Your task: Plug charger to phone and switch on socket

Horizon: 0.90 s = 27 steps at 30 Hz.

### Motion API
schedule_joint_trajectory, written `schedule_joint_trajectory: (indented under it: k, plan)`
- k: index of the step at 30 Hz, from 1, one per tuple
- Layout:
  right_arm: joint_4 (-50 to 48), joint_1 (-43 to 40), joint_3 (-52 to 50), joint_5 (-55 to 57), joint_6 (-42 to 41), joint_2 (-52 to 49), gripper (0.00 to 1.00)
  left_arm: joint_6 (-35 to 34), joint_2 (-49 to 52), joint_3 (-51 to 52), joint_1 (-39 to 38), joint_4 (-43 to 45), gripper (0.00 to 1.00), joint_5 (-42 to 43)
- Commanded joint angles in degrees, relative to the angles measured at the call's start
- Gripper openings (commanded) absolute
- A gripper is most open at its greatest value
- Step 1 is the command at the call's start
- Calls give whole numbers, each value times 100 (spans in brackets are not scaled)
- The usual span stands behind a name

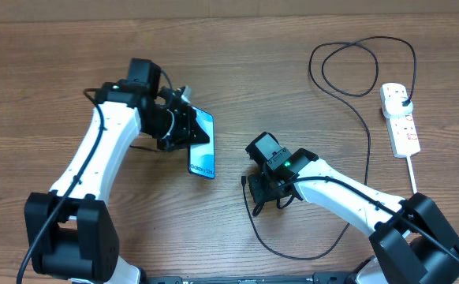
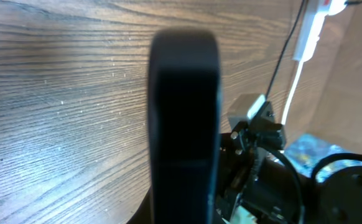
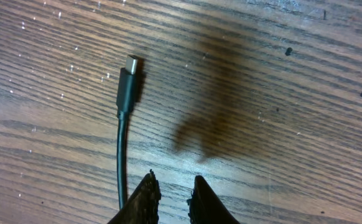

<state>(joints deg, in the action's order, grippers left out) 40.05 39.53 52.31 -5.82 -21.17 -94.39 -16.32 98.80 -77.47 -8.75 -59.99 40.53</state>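
A wooden table filled the overhead view, with two white-and-black robot arms reaching in from the near edge. At the far right lay the socket, a white power strip with red switch marks. The white plug of the charger was already seated in it.

The thin black cable looped away from the plug and trailed across the table to end beside the right gripper. That gripper's jaws stood close together with a narrow gap, gripping nothing.

Left of centre, the left gripper was clamped on one side of the phone, whose blue screen faced up. The phone looked stiff, slick and breakable, so it seemed best held by its edges.

Smallest was the connector tip, lying flat on the wood just ahead of the right fingers and apart from them. The cable looked light and limp. The rigid moulded body behind the metal end seemed the only firm place to grasp.
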Motion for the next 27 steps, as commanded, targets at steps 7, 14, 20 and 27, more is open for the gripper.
schedule_joint_trajectory:
  k: [7,14,20,27]
  plan:
    - [-35,26,-61,70,-22,-15,16,90,-55,13,-479,87,4,-662]
    - [-35,26,-61,70,-22,-15,17,87,-55,15,-525,85,4,-946]
    - [-37,26,-61,72,-22,-15,17,87,-55,15,-542,96,4,-964]
    - [-35,26,-61,83,-22,-15,17,87,11,15,-555,138,4,-964]
